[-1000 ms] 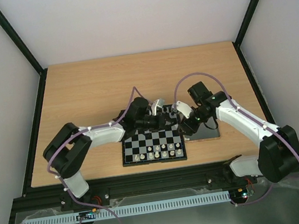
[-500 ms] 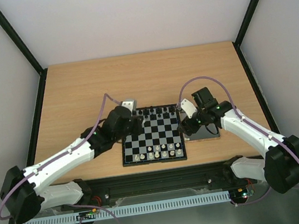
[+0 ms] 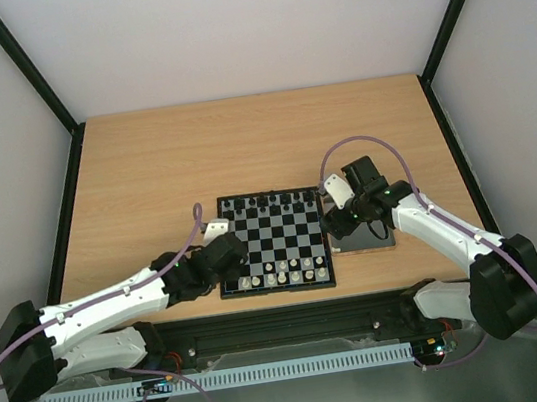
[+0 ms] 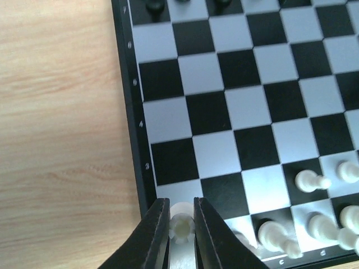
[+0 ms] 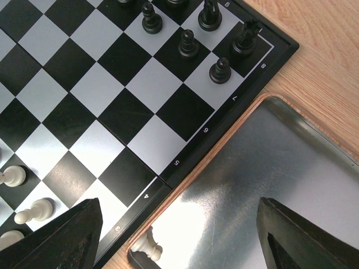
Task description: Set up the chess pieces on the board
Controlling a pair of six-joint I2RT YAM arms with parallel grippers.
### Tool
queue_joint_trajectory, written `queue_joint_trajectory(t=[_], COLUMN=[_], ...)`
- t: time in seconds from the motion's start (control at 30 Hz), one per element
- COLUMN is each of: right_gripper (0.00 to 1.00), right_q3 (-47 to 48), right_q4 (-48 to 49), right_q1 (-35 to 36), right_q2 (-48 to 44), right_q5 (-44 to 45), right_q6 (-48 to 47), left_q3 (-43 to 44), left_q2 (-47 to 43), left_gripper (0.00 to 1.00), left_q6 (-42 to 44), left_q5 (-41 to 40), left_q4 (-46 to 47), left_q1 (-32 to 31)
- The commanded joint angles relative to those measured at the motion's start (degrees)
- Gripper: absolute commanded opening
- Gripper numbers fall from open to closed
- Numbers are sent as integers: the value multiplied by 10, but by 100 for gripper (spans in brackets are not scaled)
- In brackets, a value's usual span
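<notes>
The board (image 3: 273, 246) lies mid-table, with cream-white chess pieces (image 3: 282, 278) along its near rows and black ones along the far row. My left gripper (image 3: 229, 262) hangs low over the board's near left corner. In the left wrist view the left gripper (image 4: 182, 224) is shut on a cream-white rook-like piece (image 4: 182, 228), above the corner squares of the board (image 4: 235, 112); more white pieces (image 4: 307, 180) stand to its right. My right gripper (image 3: 339, 219) (image 5: 179, 238) stands open over the metal tray (image 5: 269, 185), where one white piece (image 5: 147, 245) lies in the near corner.
Black pieces (image 5: 220, 70) fill the far right corner of the board (image 5: 112, 101). The shiny metal tray (image 3: 367, 240) sits against the board's right edge. Bare wooden tabletop (image 3: 240, 145) stretches behind the board, with black frame rails along both sides.
My left arm has swung from the board's far side back to its near left corner, still shut on the white piece. My right gripper has opened wider over the tray.
</notes>
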Motion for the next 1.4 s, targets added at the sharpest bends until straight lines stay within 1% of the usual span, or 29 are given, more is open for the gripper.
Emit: queue_joint_trajectory(t=[0.0,0.43,0.67,0.97,1.13,1.37], right_gripper=[78,79,79,79,79,80], right_q3=[-5,-4,-4,-3,-3,-3], right_q4=[-5,-12,-15,-17,-19,-21], right_q1=[-2,-2,-2,-1,-2,-2], right_q2=[2,11,13,16,18,19], right_q5=[-9,-21,-27,-32,-34,-37], right_q6=[-1,-7,-9,-13,-14,-14], left_q3=[-34,-58,-65,-72,-73,-73], left_q2=[-2,24,36,37,48,39], left_gripper=[14,14,14,14,16,17], left_q6=[-31,-25,-24,-30,-40,-61], left_q5=[24,42,54,69,61,25], left_q4=[11,51,54,60,55,32], left_q1=[-8,-9,-11,-37,-43,-43])
